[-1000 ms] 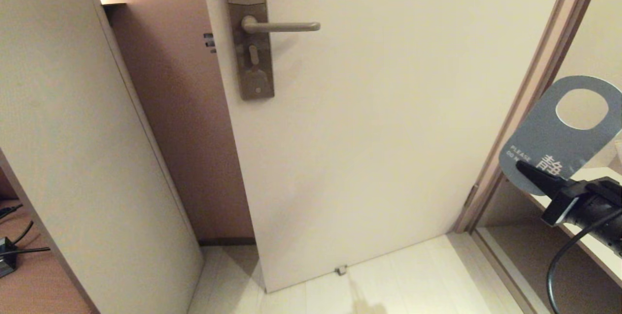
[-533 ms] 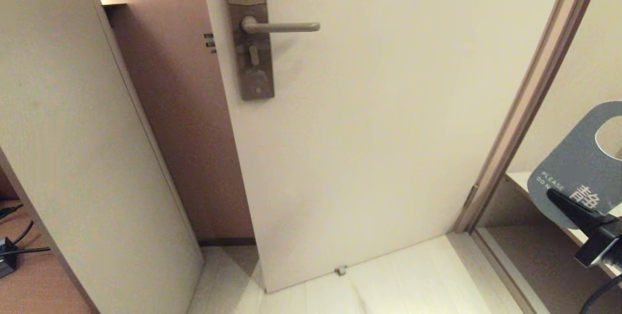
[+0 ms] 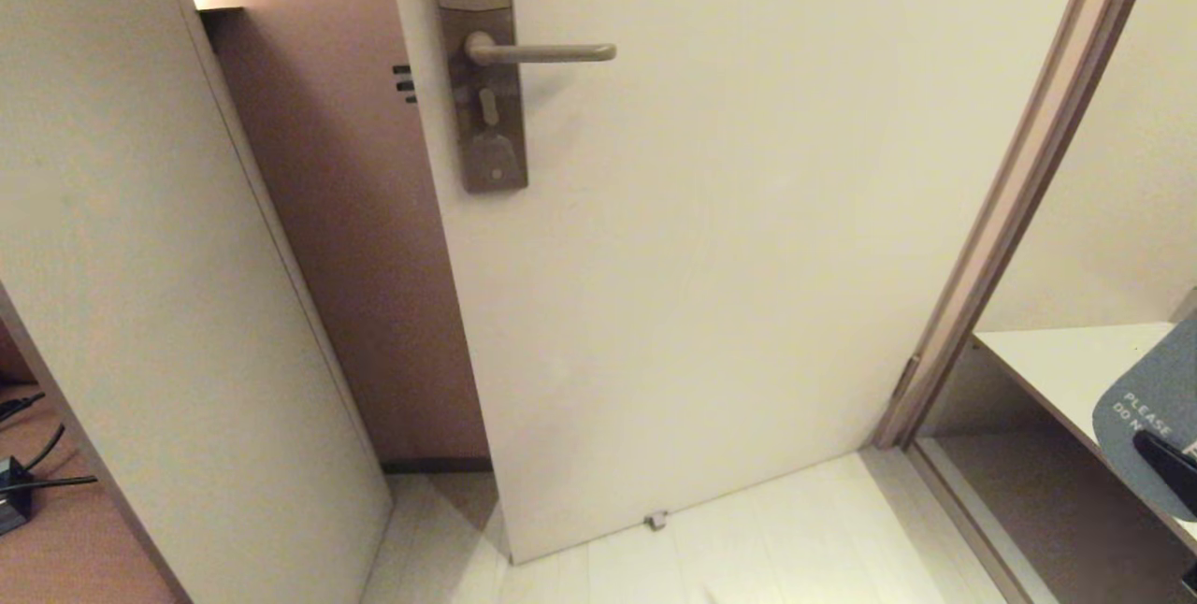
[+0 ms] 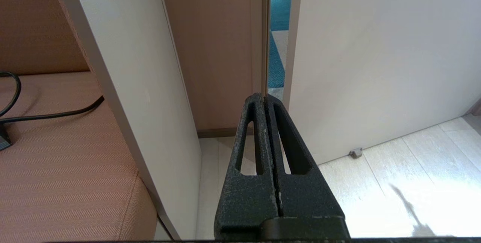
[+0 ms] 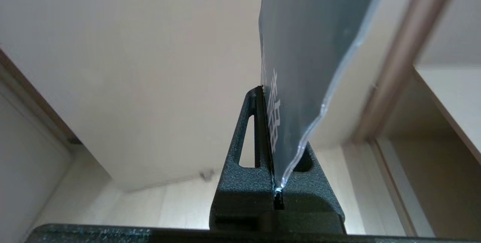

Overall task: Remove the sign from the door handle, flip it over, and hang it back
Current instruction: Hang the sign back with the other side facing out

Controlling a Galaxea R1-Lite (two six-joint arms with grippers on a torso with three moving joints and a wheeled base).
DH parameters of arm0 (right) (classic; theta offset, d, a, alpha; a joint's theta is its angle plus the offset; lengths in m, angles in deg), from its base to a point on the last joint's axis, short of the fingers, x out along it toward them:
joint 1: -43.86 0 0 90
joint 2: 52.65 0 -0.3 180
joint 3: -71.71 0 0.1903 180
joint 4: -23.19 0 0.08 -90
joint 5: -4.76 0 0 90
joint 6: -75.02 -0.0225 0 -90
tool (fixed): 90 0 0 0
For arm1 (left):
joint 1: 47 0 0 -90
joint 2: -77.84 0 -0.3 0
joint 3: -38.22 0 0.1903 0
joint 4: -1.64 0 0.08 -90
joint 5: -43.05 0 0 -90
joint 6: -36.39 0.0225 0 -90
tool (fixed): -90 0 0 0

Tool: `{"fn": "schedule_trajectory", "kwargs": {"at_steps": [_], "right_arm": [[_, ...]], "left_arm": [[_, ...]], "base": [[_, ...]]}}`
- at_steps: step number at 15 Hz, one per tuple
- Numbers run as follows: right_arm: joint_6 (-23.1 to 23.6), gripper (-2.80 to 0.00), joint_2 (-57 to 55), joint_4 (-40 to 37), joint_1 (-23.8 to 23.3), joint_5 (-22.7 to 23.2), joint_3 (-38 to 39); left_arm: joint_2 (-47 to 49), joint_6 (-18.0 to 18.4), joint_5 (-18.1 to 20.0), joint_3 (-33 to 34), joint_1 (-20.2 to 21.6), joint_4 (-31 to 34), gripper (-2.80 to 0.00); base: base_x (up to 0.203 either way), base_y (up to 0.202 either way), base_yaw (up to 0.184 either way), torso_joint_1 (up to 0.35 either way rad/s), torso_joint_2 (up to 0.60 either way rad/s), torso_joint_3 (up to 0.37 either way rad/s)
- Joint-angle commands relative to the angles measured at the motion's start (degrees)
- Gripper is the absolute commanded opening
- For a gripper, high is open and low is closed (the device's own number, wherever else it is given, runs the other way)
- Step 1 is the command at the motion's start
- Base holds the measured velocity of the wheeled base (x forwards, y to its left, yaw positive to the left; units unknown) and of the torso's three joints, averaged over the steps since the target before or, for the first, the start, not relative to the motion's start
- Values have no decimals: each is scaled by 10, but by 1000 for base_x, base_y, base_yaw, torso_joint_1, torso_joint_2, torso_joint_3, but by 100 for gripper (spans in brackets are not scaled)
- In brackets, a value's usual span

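The door handle [image 3: 542, 51], a brownish-grey lever on a tall plate [image 3: 488, 118], juts bare from the white door [image 3: 729, 211] with nothing hung on it. Far from it, at the head view's lower right edge, the sign [image 3: 1155, 417] shows its blue-grey side with "PLEASE DO N..." lettering. My right gripper [image 5: 265, 92] is shut on the sign [image 5: 308, 47], pinching its lower end, and only one black fingertip [image 3: 1169, 459] shows in the head view. Out of the head view, my left gripper [image 4: 264, 98] is shut and holds nothing. The sign's oval hole is out of view.
A tall white cabinet panel [image 3: 140, 258] stands to the left of the door. The brown door frame [image 3: 1019, 193] rises at the right, with a white shelf [image 3: 1075, 370] beyond it. Cables [image 3: 28, 473] lie on the tan cushion at far left. Pale floorboards [image 3: 748, 548] lie below.
My right gripper has dropped down and to the right with the sign, which now sits mostly out of the head view. The left arm and the door have not moved.
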State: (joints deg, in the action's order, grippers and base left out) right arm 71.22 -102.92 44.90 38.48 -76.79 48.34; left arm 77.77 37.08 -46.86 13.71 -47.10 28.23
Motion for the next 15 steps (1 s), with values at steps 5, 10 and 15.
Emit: {"fn": "schedule_trajectory", "kwargs": {"at_steps": [5,10,15], "right_arm": [[2,-280,211,-228,27,-44,0],[14,-280,383,-396,44,-64,-1],[20,-280,446,-421,57,-74,-2]], "left_arm": [[1,0,0,0,0,0,-280],[1,0,0,0,0,0,-280],[1,0,0,0,0,0,-280]], "base": [[0,0,0,0,0,0],[0,0,0,0,0,0],[0,0,0,0,0,0]]}}
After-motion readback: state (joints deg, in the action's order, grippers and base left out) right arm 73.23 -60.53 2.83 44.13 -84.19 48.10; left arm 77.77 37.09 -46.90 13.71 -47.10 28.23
